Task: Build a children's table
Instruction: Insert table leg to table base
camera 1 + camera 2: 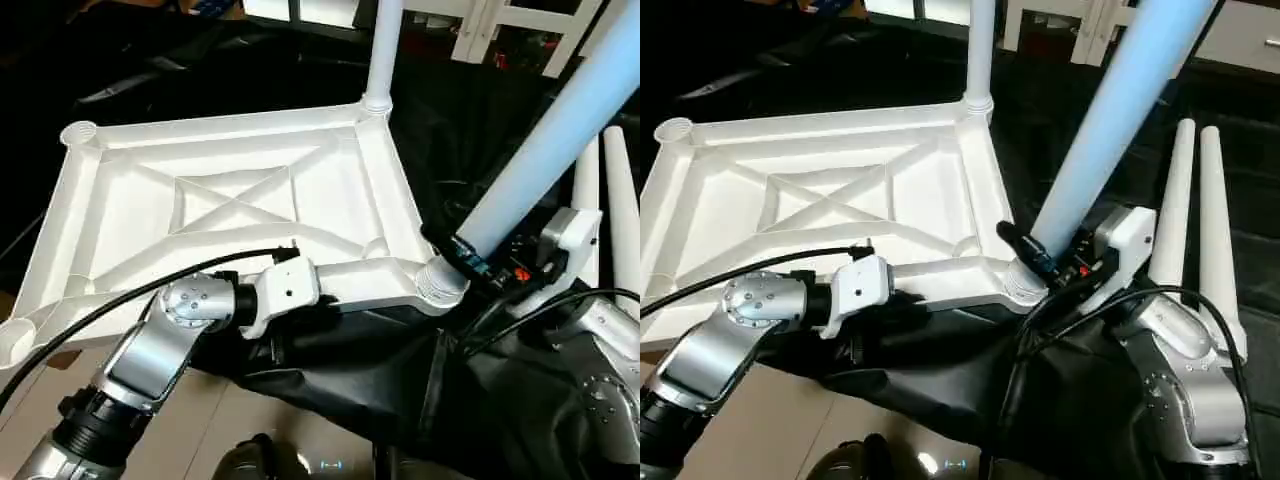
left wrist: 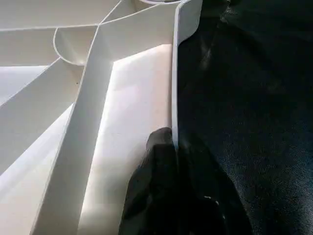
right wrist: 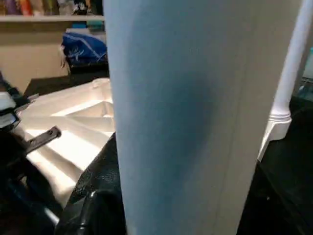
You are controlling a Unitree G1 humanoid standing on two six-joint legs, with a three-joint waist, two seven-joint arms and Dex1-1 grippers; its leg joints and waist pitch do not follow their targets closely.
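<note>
Your tabletop (image 1: 240, 200) is moulded white plastic, smooth and semi-gloss, with crisp thin ribs across its upturned underside that catch the light. The leg (image 1: 1110, 120) clamped in your right gripper (image 1: 1040, 258) is a smooth plastic tube with a satin sheen and a faint bluish cast; the two spare legs (image 1: 1190, 210) beyond those jaws look like matt white plastic. Your desk (image 1: 480, 120) is draped in black cloth, creased, with a slight shine on the folds. Your left gripper (image 2: 171, 191), closed on the tabletop's rim, shows dull black, seemingly rubbery pads. Your forearm (image 1: 150, 360) is brushed silver metal, its wrist housing glossy white plastic.
</note>
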